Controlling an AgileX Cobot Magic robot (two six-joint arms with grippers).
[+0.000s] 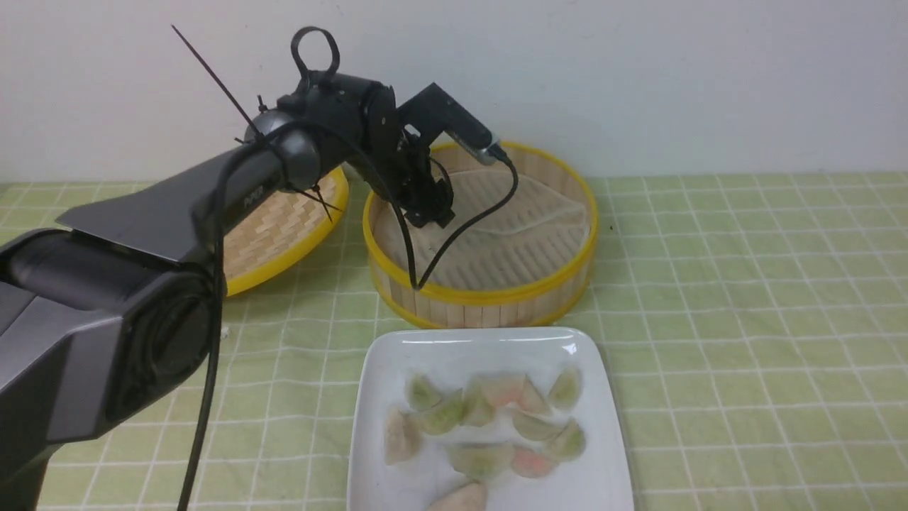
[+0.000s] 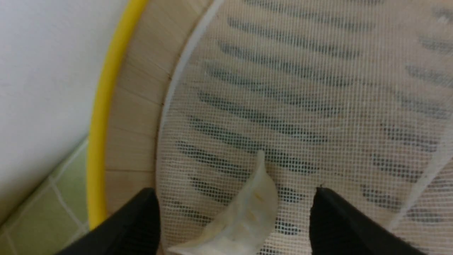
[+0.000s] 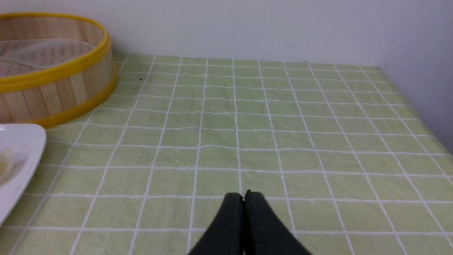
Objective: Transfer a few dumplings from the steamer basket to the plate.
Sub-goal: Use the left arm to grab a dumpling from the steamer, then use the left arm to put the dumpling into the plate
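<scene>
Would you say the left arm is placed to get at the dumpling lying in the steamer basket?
Probably yes: the left gripper is open inside the steamer basket, its fingers either side of the dumpling, nothing between.

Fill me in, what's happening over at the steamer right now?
The left gripper is down inside the steamer basket, open, with its fingers on either side of one pale dumpling lying on the mesh liner, not yet gripped. The white plate in front already holds about a dozen dumplings. The right gripper is shut and empty above the green tablecloth.
</scene>
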